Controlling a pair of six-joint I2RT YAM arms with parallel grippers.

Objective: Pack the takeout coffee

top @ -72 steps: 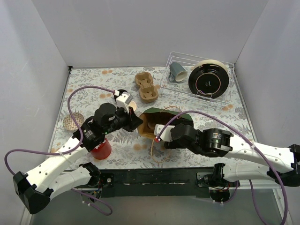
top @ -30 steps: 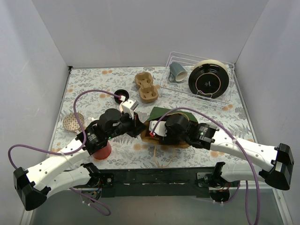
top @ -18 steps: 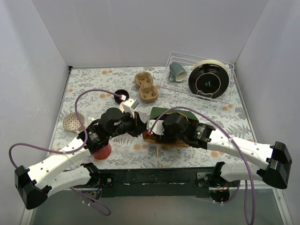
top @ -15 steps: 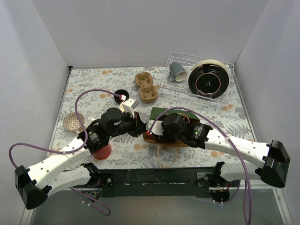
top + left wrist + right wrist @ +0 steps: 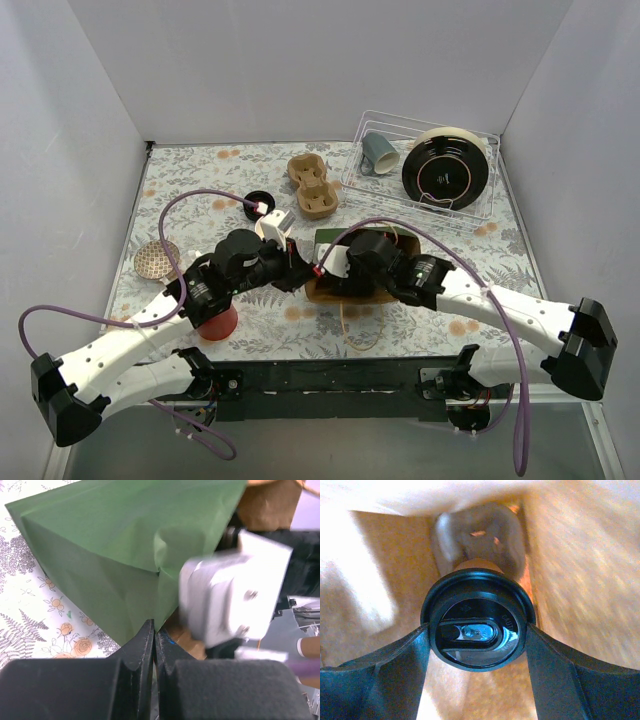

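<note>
In the right wrist view a takeout coffee with a round black lid sits between the fingers of my right gripper, which is shut on it. Brown paper walls of the bag surround the cup. From above, the green paper bag lies mid-table with my right wrist at its mouth; the cup and those fingers are hidden there. My left gripper is shut on the edge of the green bag, at the bag's left side.
A brown pulp cup carrier lies behind the bag, a loose black lid to its left. A red cup and a metal mesh disc sit near the left arm. A clear rack holds a grey-blue mug and black plate.
My right arm has swung left and pushed the cup farther into the bag's mouth. The left gripper has kept its hold on the bag's edge.
</note>
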